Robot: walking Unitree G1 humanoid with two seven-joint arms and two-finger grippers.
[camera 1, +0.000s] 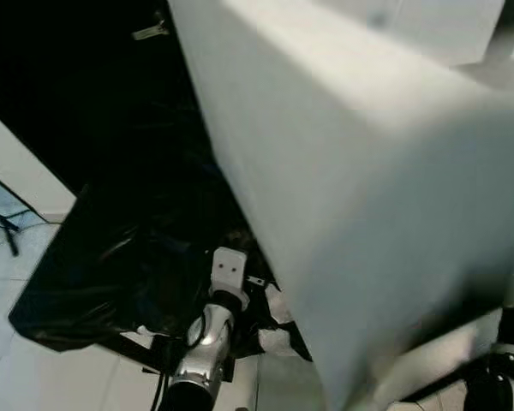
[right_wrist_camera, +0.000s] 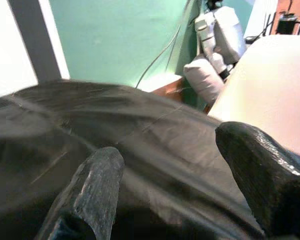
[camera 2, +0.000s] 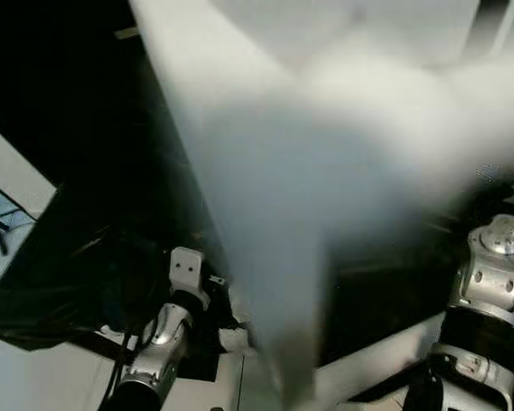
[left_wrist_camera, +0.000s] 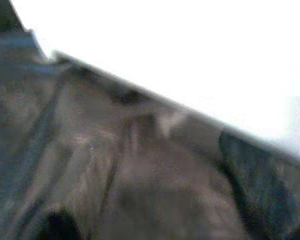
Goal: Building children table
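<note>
A: The children's table part point(camera 1: 368, 171), where is it?
B: A big white panel, blurred, held up close before the head camera; it slants from upper left down toward the lower middle, above black plastic sheeting point(camera 1: 111, 257).
A: And the left pincer?
B: The left arm point(camera 1: 207, 334) reaches up to the panel's lower edge; its fingers are hidden there, so I cannot tell whether it is clenched; its wrist view is a blur of white panel and dark sheeting.
A: The right pincer point(right_wrist_camera: 175, 195)?
B: Released; two black fingers point(right_wrist_camera: 92, 190) spread apart over the sheeting, grasping nothing; the right arm point(camera 2: 488, 291) stands at the lower right; pale tiled floor point(camera 1: 17, 257) lies at the left.
</note>
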